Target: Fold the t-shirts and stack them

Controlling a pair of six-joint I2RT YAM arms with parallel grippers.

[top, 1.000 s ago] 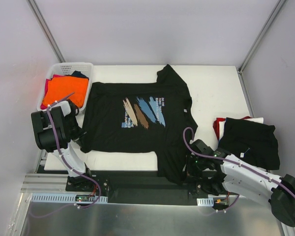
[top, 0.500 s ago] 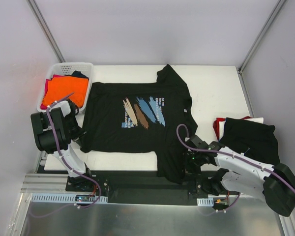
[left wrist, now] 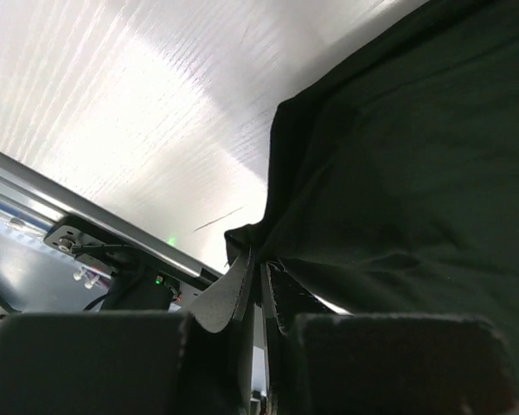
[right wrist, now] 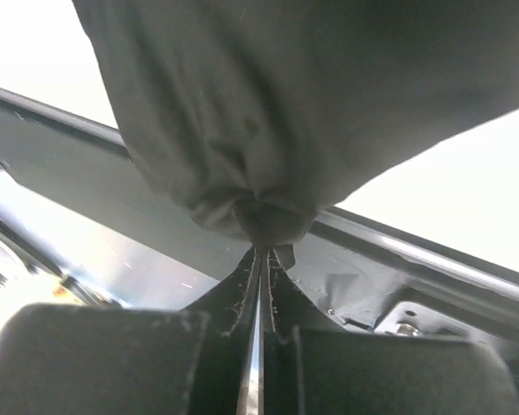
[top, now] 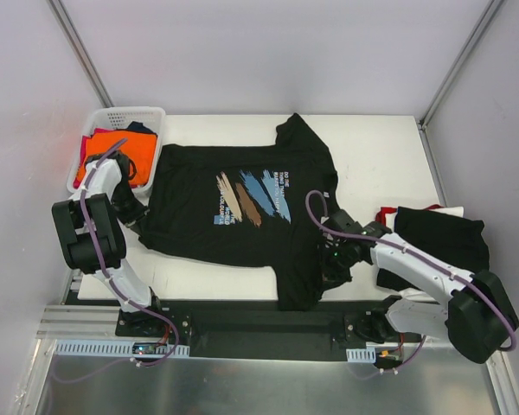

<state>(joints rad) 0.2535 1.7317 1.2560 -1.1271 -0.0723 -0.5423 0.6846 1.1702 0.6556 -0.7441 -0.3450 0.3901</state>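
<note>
White table [top: 381, 147] underneath: left gripper [left wrist: 258, 268] is clamped on the printed shirt's [top: 242, 199] hem corner, right gripper [right wrist: 261, 255] on its near sleeve. That shirt lies spread, unfolded; a folded stack [top: 441, 246] sits right, and more shirts [top: 112, 160] wait in the basket [top: 125, 115].

Left arm folded upright, wrist turned inward toward the right; left gripper [left wrist: 258, 270] pinched tight on the black t-shirt [top: 190, 181] edge; right arm stretched low and leftward (forearm nearly level); right gripper [right wrist: 261, 258] likewise clamped on bunched cloth.
</note>
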